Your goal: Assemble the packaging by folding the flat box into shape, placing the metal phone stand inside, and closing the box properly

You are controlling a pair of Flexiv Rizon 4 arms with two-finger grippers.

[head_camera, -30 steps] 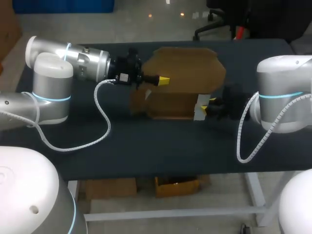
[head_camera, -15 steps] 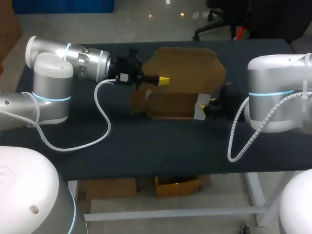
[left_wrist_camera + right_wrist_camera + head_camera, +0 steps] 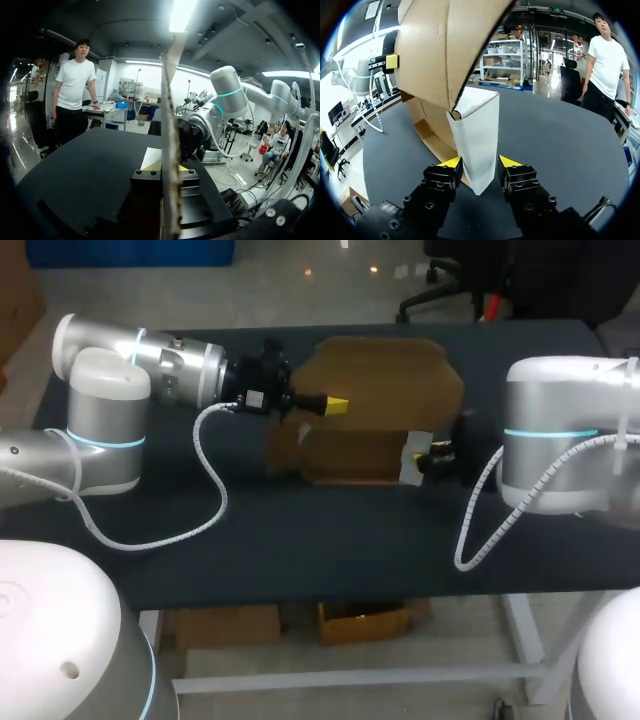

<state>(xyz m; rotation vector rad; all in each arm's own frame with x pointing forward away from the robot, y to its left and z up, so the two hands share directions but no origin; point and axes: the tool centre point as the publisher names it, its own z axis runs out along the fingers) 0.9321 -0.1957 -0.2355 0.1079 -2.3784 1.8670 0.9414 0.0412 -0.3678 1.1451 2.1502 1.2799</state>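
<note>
The box [image 3: 385,380] stands half-formed at the far middle of the table [image 3: 300,540]. The left gripper [image 3: 337,403] is clamped on its raised panel, apparently to steady it. The right gripper [image 3: 430,453] straddles the white flap [image 3: 479,140], probably to fold it.

Head view high behind, down onto table [image 3: 300,535]; wrist views close, facing across shared box [image 3: 385,375].
</note>
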